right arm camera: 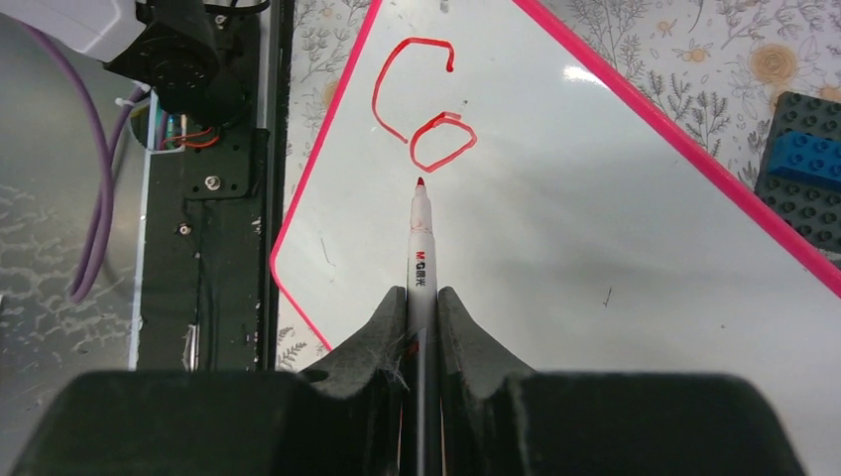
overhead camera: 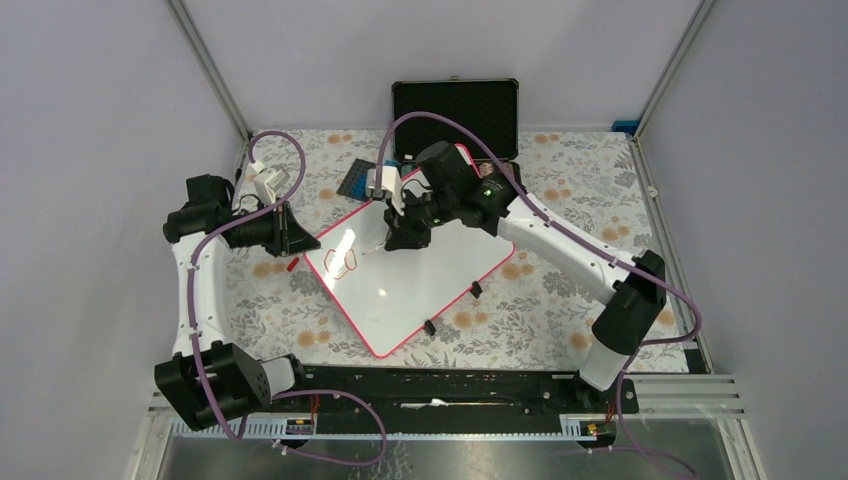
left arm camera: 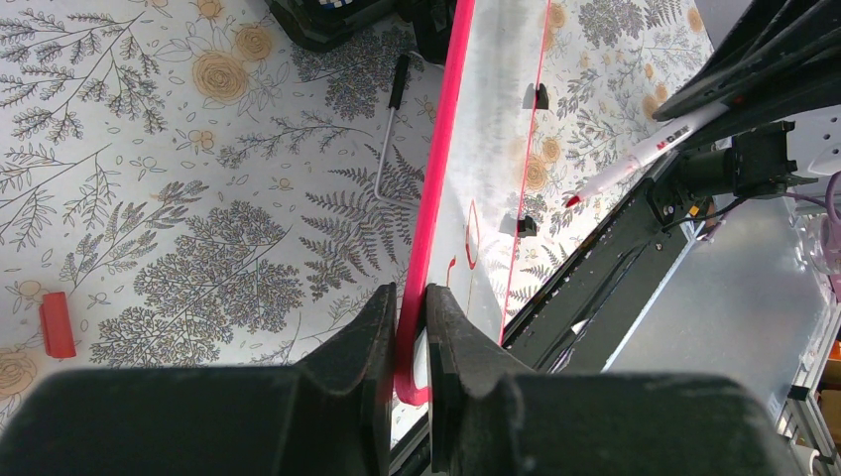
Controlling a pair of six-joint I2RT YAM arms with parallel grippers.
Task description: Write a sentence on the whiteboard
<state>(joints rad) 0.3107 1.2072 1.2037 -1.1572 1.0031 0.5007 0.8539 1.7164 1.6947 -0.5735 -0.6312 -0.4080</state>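
Note:
The whiteboard (overhead camera: pixel 430 270) is held up at a tilt over the flowered table, glossy white inside a pink frame. Red marker strokes reading "Co" (right arm camera: pixel 421 109) sit near its left corner, the sentence's only letters in view (overhead camera: pixel 343 263). My left gripper (left arm camera: pixel 411 297) is shut on the board's pink frame at that corner (overhead camera: pixel 300 240). My right gripper (right arm camera: pixel 422 295) is shut on a white marker (right arm camera: pixel 420 238), above the board (overhead camera: pixel 400 235). The marker's red tip points at the board just below the "o"; whether it touches, I cannot tell. The left wrist view also catches the marker (left arm camera: pixel 645 154).
An open black case (overhead camera: pixel 455 105) stands at the back. A dark and blue brick plate (right arm camera: pixel 803 169) lies by the board's far edge. A red cap (left arm camera: pixel 57 324) and a black-handled metal tool (left arm camera: pixel 389 139) lie left of the board. Two black clips (overhead camera: pixel 429 327) sit on its near edge.

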